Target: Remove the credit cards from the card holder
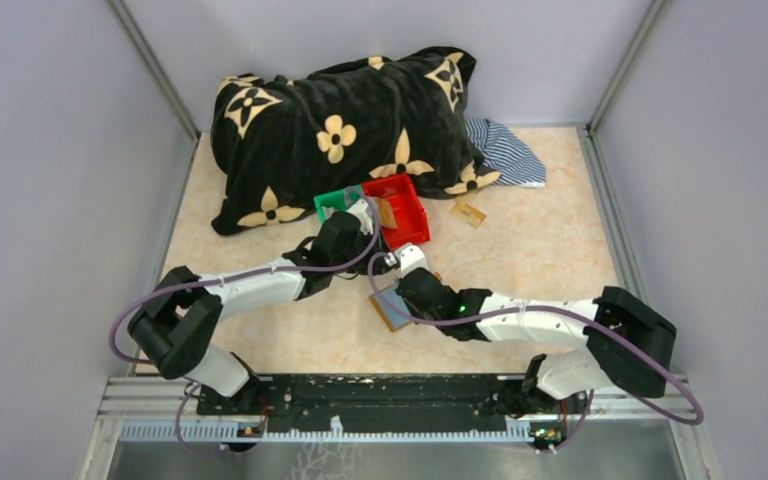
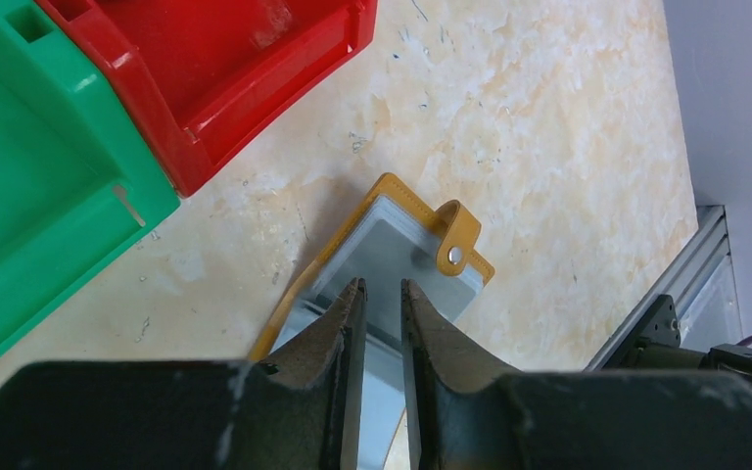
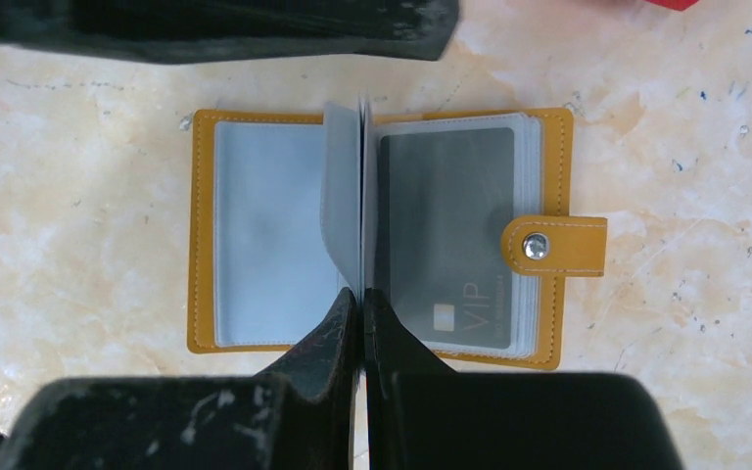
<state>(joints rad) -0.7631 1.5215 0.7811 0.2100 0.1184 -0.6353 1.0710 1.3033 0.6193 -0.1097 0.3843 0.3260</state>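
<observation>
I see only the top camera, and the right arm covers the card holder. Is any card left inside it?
Observer: Yes. In the open card holder, a grey card marked VIP sits in the pocket of the half with the strap tab.
Operator: What is the right hand doing there?
Observer: The right hand is shut on a few clear plastic pages that stand up at the spine.
Operator: And the left hand, does it hold a card?
Observer: No. The left hand has its fingers slightly apart, and I see no card between them.
</observation>
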